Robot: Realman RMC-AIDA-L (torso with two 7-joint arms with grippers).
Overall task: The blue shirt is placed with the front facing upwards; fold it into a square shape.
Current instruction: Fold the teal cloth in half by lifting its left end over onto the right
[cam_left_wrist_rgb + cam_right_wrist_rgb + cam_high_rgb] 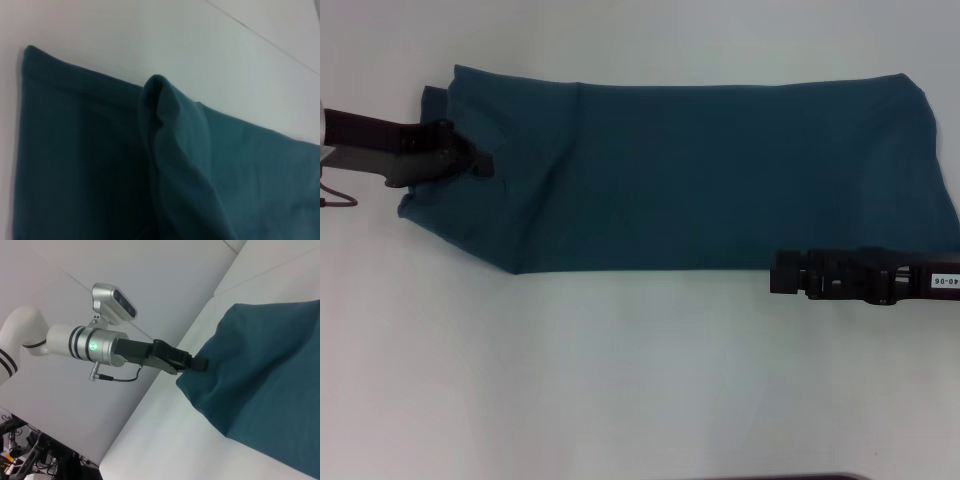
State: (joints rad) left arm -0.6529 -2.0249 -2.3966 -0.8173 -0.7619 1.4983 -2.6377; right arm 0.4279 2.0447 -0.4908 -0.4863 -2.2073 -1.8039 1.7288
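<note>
The left gripper [480, 160] sits at the left middle of the head view, its tip on the left end of the blue shirt [720, 170]; from the right wrist view the same left gripper [197, 363] appears clenched on a pinch of the fabric, which bunches and rises into a ridge where it is held. The left wrist view shows that raised fold [170, 130] standing up from the flat cloth around it. The right gripper [775, 272] lies low at the right of the head view, just at the shirt's near edge, and I cannot tell whether it is clenched or released, but it holds no cloth. The shirt itself lies across the upper middle of the frame as a long band on the white table [620, 380], apparently already folded lengthwise, with no lettering showing on top. By my judgement the step in hand is to carry the left end across toward the right so the band shortens toward a square. To do that well, the left gripper should keep a firm pinch through all layers, lift only enough for the cloth to clear itself, travel straight along the band's length, and lay the end down with its edges matching the far and near edges. The other end should stay pinned so the band does not drag. No containers are in view, so nothing holds anything here.
</note>
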